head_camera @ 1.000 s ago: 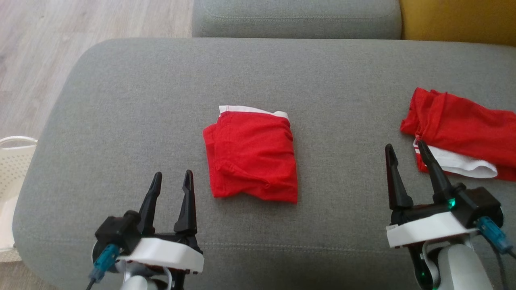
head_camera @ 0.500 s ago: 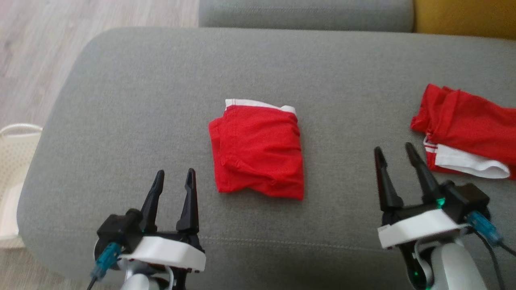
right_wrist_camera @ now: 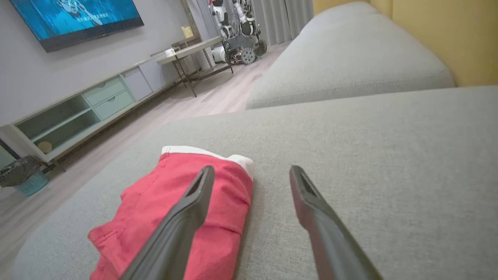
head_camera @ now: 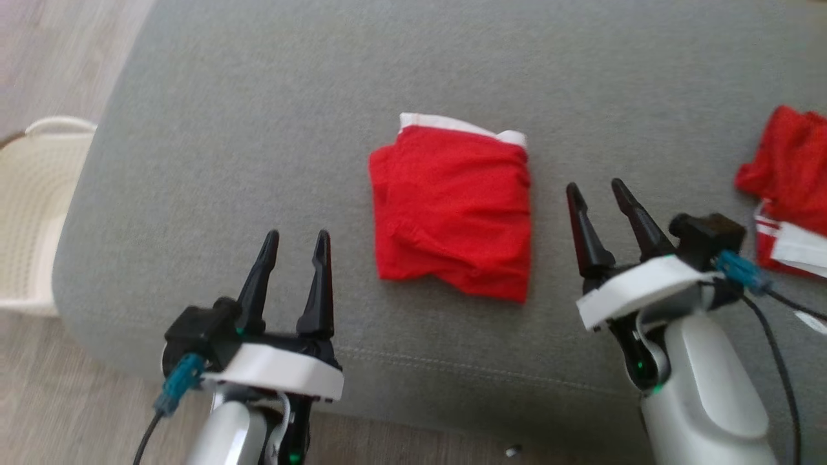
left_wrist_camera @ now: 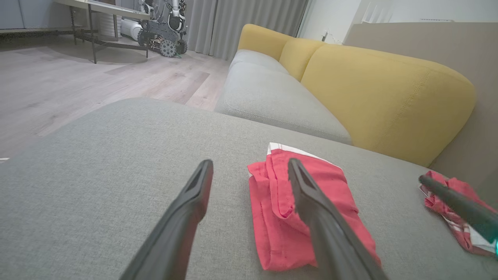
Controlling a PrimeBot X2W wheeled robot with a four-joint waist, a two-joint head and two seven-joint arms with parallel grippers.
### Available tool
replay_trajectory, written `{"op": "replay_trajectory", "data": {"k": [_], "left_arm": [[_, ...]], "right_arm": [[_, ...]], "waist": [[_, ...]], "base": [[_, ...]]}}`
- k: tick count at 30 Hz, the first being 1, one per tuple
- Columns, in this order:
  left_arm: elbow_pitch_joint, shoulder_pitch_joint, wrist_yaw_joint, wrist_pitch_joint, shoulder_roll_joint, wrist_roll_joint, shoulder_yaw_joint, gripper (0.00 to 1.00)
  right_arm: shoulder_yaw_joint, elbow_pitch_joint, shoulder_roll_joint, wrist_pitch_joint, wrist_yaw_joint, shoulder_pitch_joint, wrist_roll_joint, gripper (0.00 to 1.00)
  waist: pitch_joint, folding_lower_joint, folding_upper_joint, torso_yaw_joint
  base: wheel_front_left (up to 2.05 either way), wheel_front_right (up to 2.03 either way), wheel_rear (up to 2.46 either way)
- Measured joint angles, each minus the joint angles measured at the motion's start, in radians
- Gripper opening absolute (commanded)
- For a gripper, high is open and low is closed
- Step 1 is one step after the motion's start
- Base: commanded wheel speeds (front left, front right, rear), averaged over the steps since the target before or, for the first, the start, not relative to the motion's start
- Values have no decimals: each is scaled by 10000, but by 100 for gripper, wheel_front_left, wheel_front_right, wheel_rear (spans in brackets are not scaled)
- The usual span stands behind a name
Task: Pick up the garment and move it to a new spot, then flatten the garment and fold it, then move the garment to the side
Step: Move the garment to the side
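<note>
My left tool (head_camera: 297, 236) stands open, its two dark fingers spread with nothing between them, over the near part of the grey seat cushion (head_camera: 258, 116). My right tool (head_camera: 594, 186) is open and empty as well, fingers parted, reaching a little farther forward over the cushion than the left one.

The folded red garment (head_camera: 452, 206) lies flat on the cushion between my two tools. It is ahead and to the right of the left tool and just to the left of the right tool, and in the head view it touches neither. Its white waistband (head_camera: 462, 126) runs along the edge farthest from me, and the near edge is rumpled.

In the left wrist view the garment sits beyond that tool's right-hand finger. In the right wrist view that tool's left-hand finger crosses in front of the garment's right side. I cannot tell how high either tool is above the cloth.

To the right of my right tool lies a second red garment (head_camera: 788, 155), crumpled, with white trim showing. To the left of my left tool, off the cushion, a white basket (head_camera: 45, 194) stands on the wooden floor (head_camera: 64, 400). A yellow backrest (left_wrist_camera: 389, 97) rises beyond the cushion.
</note>
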Motion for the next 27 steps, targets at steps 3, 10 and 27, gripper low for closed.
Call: {"op": "replay_trajectory", "data": {"k": [3,10,27], "left_arm": [[-6,-217,29,0,-2,-69,-48,100],[2,-308,58,0,-4,-100,-182,100],[-17,-406,148,0,-4,-253,-293,100]], "right_arm": [[176,633,-15,77,0,-469,13,100],[347,2121,-33,324,0,-1152,291,100],[1233,4228,-230,443,0,-2126,261,0]], "waist": [[254,0,0,234],[633,0,0,686],[780,0,0,967]], "base": [[0,0,0],[0,0,0],[0,0,0]]}}
